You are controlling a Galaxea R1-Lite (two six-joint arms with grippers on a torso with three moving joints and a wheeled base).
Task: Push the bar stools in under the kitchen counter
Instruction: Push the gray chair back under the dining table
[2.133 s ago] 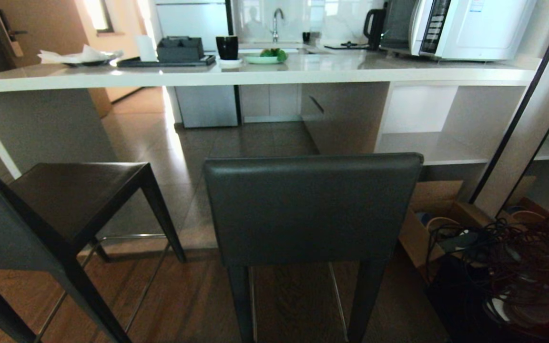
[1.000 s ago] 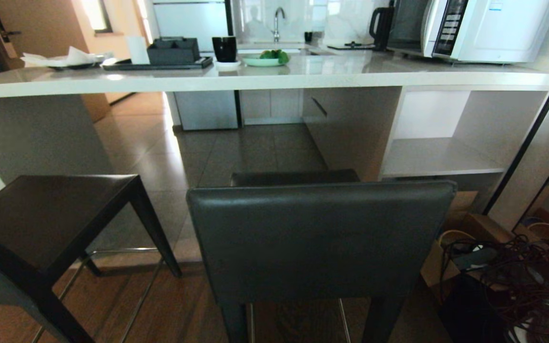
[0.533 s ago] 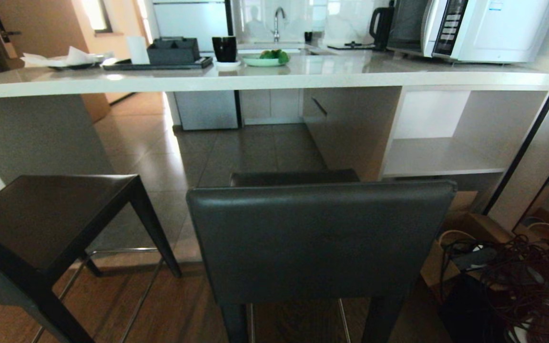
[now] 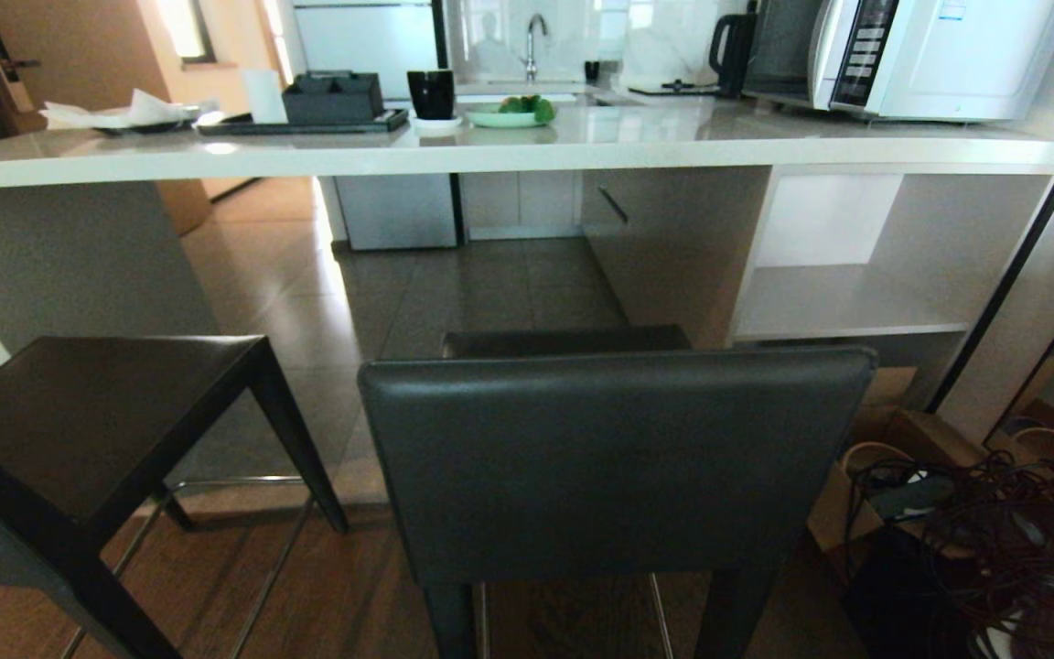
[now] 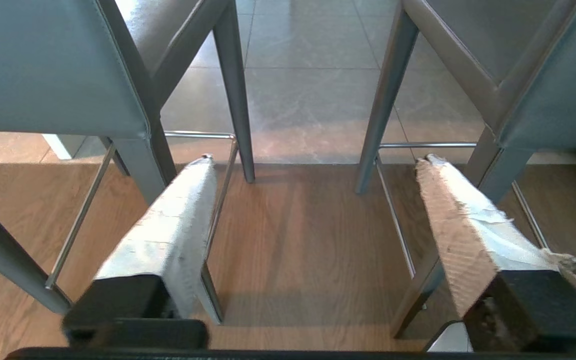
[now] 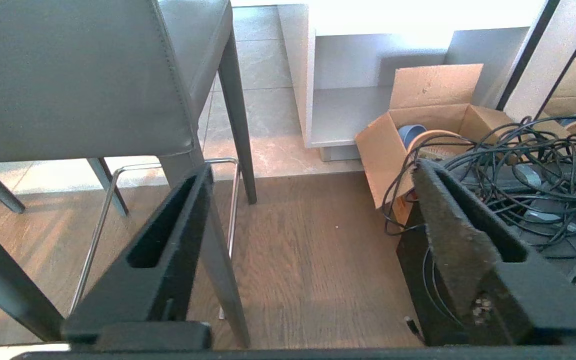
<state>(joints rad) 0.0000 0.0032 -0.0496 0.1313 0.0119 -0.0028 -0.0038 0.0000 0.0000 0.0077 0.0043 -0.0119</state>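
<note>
Jaws of left gripper [image 5: 318,160] and right gripper [image 6: 313,167] wide apart, empty; two bar stools [image 4: 614,458] before kitchen counter [image 4: 490,151].

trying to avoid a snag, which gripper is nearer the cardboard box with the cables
Right. The right gripper hangs open low over the wood floor with the cardboard box just past its fingers. The left gripper, also open, faces the gap between the two bar stools, box nowhere in its view.

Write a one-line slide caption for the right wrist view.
Open right gripper hovers low over the wood floor beside a bar stool, with a cardboard box and tangled cables nearby.
</note>
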